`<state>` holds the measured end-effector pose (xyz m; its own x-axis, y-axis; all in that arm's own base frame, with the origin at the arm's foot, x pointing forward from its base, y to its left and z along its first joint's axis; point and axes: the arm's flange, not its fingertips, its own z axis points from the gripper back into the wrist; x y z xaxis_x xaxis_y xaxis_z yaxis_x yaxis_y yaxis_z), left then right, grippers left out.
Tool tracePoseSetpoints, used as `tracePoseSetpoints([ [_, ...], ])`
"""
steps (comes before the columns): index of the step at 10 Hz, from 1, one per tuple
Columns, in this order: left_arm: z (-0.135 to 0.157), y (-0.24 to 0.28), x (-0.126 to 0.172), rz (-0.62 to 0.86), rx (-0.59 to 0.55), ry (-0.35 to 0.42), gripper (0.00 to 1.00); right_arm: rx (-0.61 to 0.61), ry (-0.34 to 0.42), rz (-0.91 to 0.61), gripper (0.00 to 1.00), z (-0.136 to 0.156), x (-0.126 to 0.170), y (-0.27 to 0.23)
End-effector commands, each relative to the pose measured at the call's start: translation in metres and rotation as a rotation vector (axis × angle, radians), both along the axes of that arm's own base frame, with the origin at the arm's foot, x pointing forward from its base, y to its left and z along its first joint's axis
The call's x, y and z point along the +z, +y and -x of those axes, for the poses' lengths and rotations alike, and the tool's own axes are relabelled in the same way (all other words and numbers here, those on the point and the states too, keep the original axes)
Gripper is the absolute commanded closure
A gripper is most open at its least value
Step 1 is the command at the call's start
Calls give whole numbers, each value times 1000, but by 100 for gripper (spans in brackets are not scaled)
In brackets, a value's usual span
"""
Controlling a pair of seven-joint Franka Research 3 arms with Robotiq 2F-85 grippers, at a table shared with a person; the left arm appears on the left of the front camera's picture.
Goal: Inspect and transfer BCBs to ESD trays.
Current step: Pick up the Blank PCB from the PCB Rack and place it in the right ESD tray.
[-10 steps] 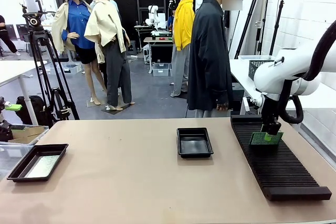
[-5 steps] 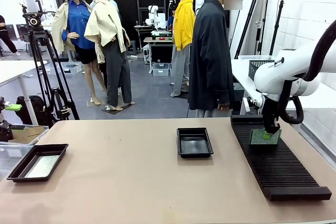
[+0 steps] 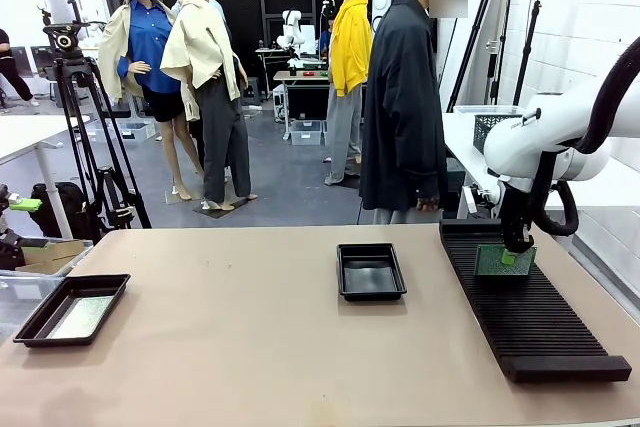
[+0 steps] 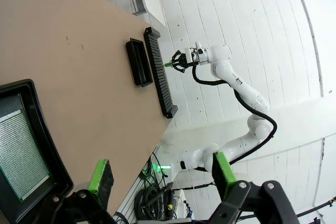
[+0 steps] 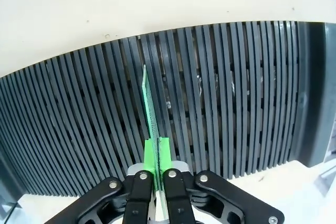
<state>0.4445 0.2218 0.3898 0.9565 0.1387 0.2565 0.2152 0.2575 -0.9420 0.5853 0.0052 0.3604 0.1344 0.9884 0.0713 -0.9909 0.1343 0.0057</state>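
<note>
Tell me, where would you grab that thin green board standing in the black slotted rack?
By its top edge, coming straight down. The green board stands on edge along the slots of the rack, so only its upper part is free, and a pinch across its two flat faces suits it best. The right gripper is shut on it just so.

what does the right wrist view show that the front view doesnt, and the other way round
Right wrist view: the BCB seen edge-on, upright, clamped in the right gripper and lined up with the slots of the ribbed rack. Front view: the board's flat green face, the mid-table ESD tray, the left ESD tray and a person at the far side. Both: the right gripper holding the board at the rack.
</note>
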Motion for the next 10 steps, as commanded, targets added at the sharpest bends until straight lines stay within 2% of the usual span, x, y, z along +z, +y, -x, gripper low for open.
tracePoseSetpoints([
  [1,2,1,2,-17,-5,2,0,-10,15,30,100,-8,1,-5],
  [4,2,1,2,-17,-5,2,0,-2,47,14,100,-5,23,-5],
  [10,2,1,2,-17,-5,2,0,22,-27,98,100,8,66,17],
])
